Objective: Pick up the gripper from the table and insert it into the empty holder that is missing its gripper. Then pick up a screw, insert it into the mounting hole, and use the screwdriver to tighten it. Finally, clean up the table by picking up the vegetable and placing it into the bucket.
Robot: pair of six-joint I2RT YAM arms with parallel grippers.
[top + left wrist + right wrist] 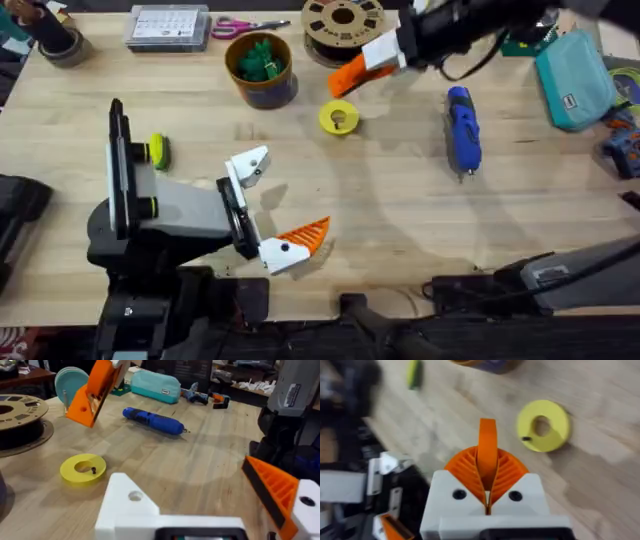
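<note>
While the right arm reaches across the far side of the bench (400,210), we see its claw (348,75) pressed together on the small orange finger (487,452), which stands up between its two orange ribbed pads in the right wrist view. That claw hangs above the wood, near the yellow ring (338,118) and just beside the brown spool (343,22). A dark little piece, probably a screw (526,438), lies on the ring.

Near the bench's front edge, the left claw (262,210) stands wide open. One of its white mounts carries an orange tip (308,234); the other is the bare white holder (250,166), its mounting hole (135,495) showing in the left wrist view.

We find the blue screwdriver (463,130) lying flat on the right half of the bench, well apart from both claws, its thin bit pointing toward the front edge. The bucket (261,70) sits at the back, left of the spool, with something green (260,60) inside it. A yellow-green object (158,151) lies beside the left arm; we cannot tell what it is.
</note>
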